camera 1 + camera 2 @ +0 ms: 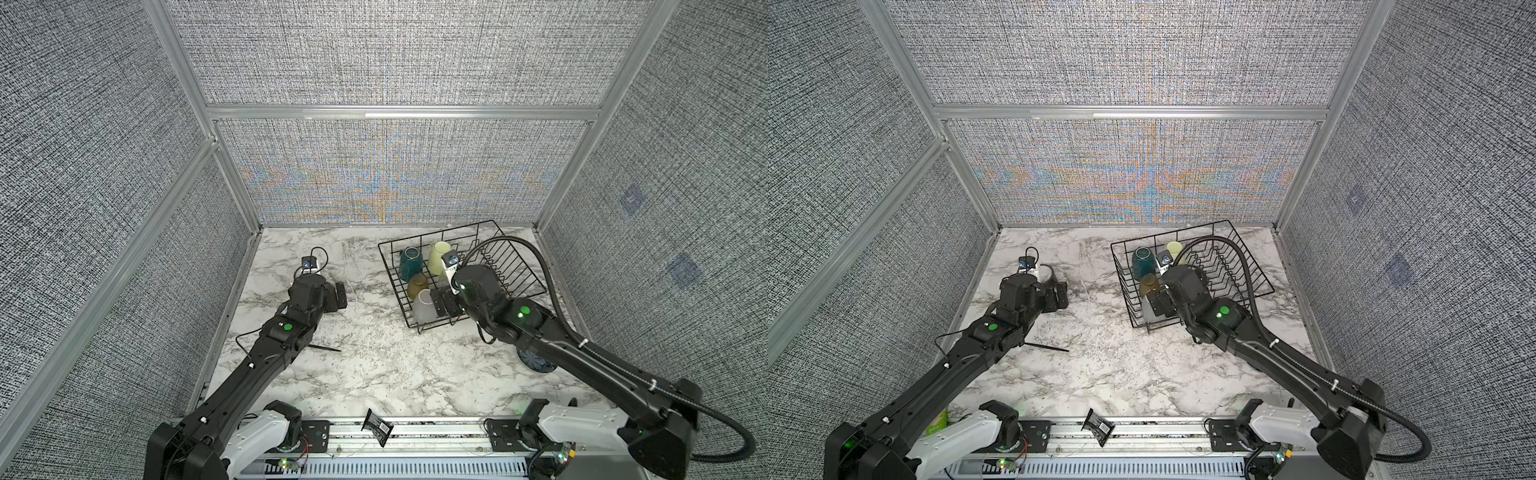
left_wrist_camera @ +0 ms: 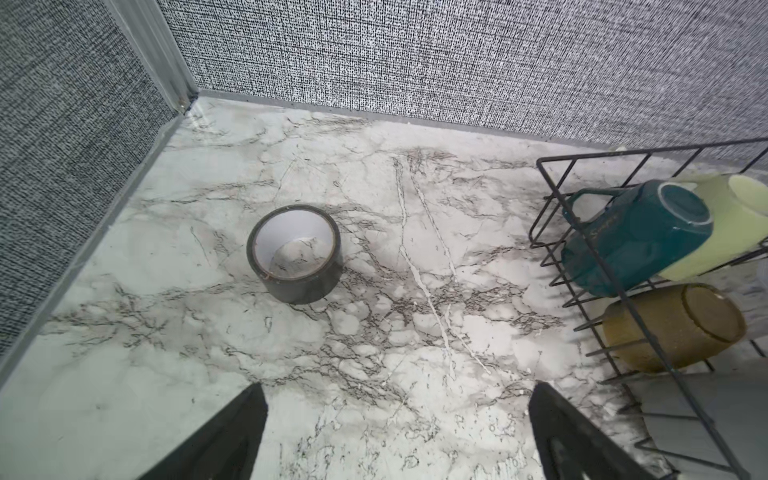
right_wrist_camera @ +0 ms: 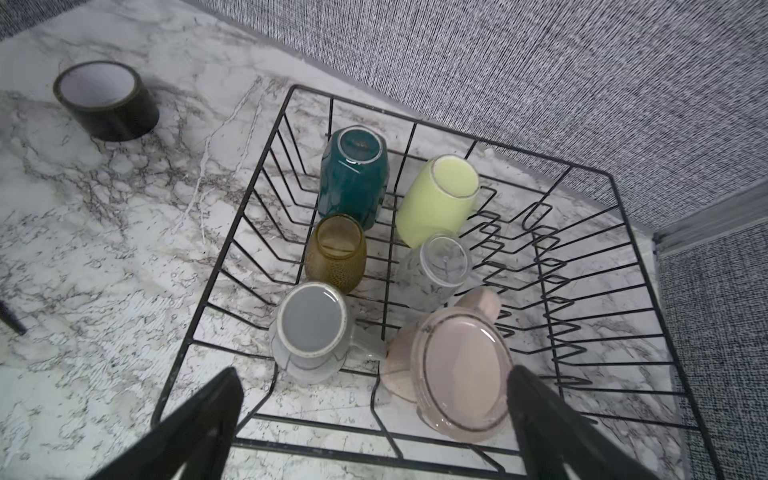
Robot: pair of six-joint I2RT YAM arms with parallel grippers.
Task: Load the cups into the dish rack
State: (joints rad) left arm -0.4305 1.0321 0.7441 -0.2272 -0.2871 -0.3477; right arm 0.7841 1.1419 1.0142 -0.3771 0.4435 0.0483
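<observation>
The right end effector [image 3: 374,374] is spread wide and holds nothing. It hangs over the near corner of the dish rack [image 3: 446,131], above the grey mug [image 3: 311,332] and the tall pink mug [image 3: 457,370]. In the right wrist view one finger [image 3: 552,424] overlaps the pink mug's upturned base, and I cannot tell whether it touches. The left end effector [image 2: 397,388] is likewise wide and empty. It is above bare desk [image 2: 166,291], well apart from the rack, with the black tape roll [image 2: 295,253] ahead of it.

All six cups sit bases upward inside the rack. The teal mug [image 3: 353,178] and light green mug [image 3: 434,203] lean at the far end, the amber glass tumbler [image 3: 336,257] and small clear glass [image 3: 436,270] are in the middle, and the grey and pink mugs are nearest the arm.

In both top views the right wrist covers the pink mug, and the clear glass is hard to make out. In a top view only an edge of the tape roll [image 1: 1052,277] shows past the left wrist. The dark blue patterned bowl [image 1: 536,362] lies mostly hidden under the right arm. Both wrist views cut the fingers off at the frame edge
</observation>
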